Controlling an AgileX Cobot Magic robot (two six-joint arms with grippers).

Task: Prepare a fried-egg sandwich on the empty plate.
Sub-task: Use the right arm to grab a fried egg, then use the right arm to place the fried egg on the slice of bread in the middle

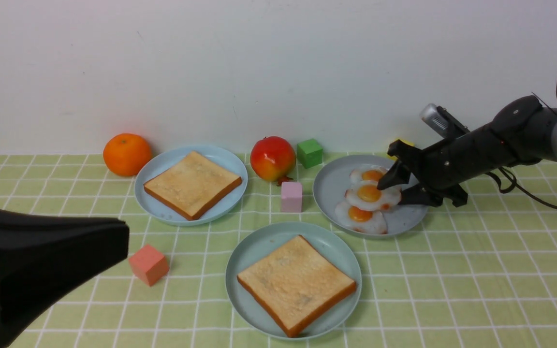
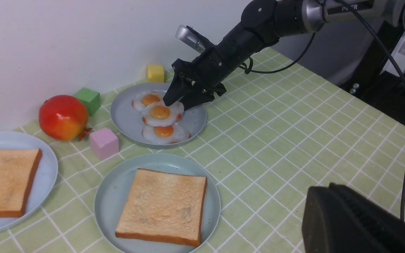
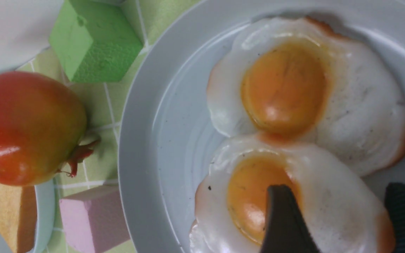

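The teal-green plate [image 1: 259,241], where we are building, lies just in front of the grey-blue plate [image 1: 329,188] and already carries one toast slice [image 1: 296,284], so we judge the egg layer is next. Our left gripper [image 1: 90,251] rests closed, well to the left of the grey-blue plate. Over that plate's right side our right gripper [image 1: 390,193] sits low with its jaws spread. One finger [image 3: 283,218] lies across the middle fried egg [image 1: 370,194] and the other is at its outer edge, pinching nothing yet. That egg overlaps both neighbours, so we should close only on its free edge, grip firmly since it looks glossy, and lift straight up.
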